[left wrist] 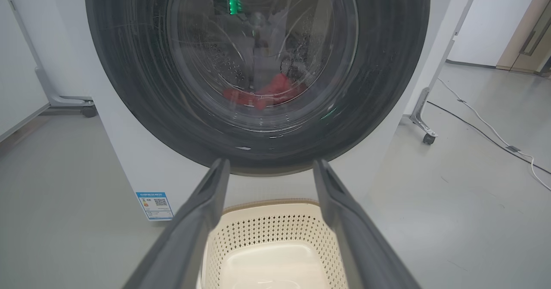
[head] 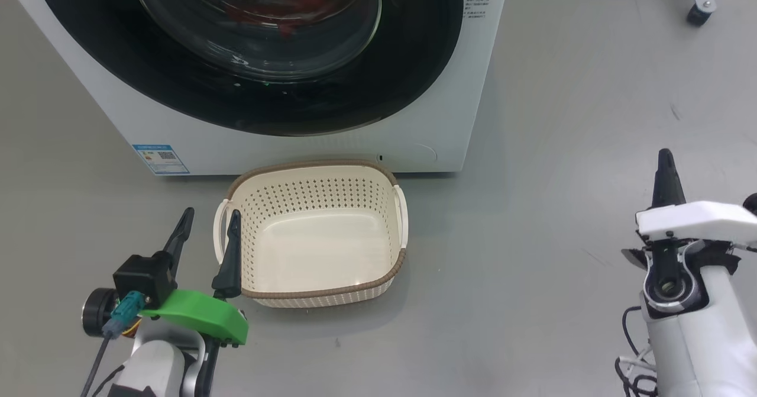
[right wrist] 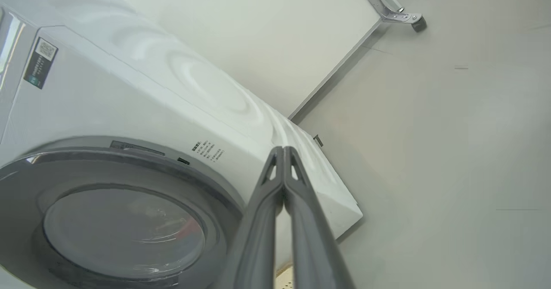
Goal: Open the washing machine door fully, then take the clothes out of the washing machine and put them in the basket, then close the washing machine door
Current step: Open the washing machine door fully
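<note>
As the basket (head: 319, 294) sits mouth-up, its handles (head: 403, 215) point sideways.

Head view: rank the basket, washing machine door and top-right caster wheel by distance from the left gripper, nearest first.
From the left gripper:
1. basket: right beside the fingers, on the floor.
2. washing machine door: ahead, beyond the basket.
3. caster wheel: far upper right, past the machine's side.

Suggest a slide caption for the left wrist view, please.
Open left gripper faces shut washing machine door; clothes inside, basket below.
</note>
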{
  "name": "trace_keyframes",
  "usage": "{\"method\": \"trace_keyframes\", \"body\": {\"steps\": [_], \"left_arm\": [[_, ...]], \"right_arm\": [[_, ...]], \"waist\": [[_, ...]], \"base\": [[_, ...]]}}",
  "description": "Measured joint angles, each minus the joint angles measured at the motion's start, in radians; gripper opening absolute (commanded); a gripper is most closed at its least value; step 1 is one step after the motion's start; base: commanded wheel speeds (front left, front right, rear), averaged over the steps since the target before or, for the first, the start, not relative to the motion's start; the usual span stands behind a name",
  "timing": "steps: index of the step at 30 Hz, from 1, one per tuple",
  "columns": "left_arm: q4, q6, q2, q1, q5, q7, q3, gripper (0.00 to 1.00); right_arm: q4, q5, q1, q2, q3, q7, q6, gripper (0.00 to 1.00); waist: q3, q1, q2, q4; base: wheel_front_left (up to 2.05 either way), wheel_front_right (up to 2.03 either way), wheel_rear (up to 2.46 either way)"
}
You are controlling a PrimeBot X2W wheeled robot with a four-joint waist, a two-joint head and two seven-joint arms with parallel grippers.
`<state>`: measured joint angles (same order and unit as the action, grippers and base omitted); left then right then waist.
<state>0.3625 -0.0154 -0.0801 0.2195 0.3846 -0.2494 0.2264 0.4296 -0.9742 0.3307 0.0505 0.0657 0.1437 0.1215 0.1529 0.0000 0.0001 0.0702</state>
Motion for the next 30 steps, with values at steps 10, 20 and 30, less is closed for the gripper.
{"method": "trace_keyframes", "body": {"steps": [10, 20, 30], "left_arm": [[-0.030, -0.010, 0.007, 0.053, -0.008, -0.003, -0.002, 1.00], [-0.050, -0.026, 0.028, 0.114, -0.018, -0.003, 0.004, 1.00], [-0.055, -0.043, 0.032, 0.154, -0.026, -0.003, 0.021, 1.00]], "right_arm": [[0.034, -0.296, 0.198, 0.000, 0.100, -0.157, 0.000, 0.00], [0.077, -0.424, 0.408, 0.012, 0.129, -0.305, -0.001, 0.00], [0.124, -0.441, 0.596, 0.057, 0.087, -0.433, -0.050, 0.00]], "waist": [[0.082, 0.0000, 0.0000, 0.025], [0.158, 0.0001, 0.0000, 0.058], [0.209, 0.0001, -0.0001, 0.099]], "base": [[0.00, 0.00, 0.00], [0.00, 0.00, 0.00], [0.00, 0.00, 0.00]]}}
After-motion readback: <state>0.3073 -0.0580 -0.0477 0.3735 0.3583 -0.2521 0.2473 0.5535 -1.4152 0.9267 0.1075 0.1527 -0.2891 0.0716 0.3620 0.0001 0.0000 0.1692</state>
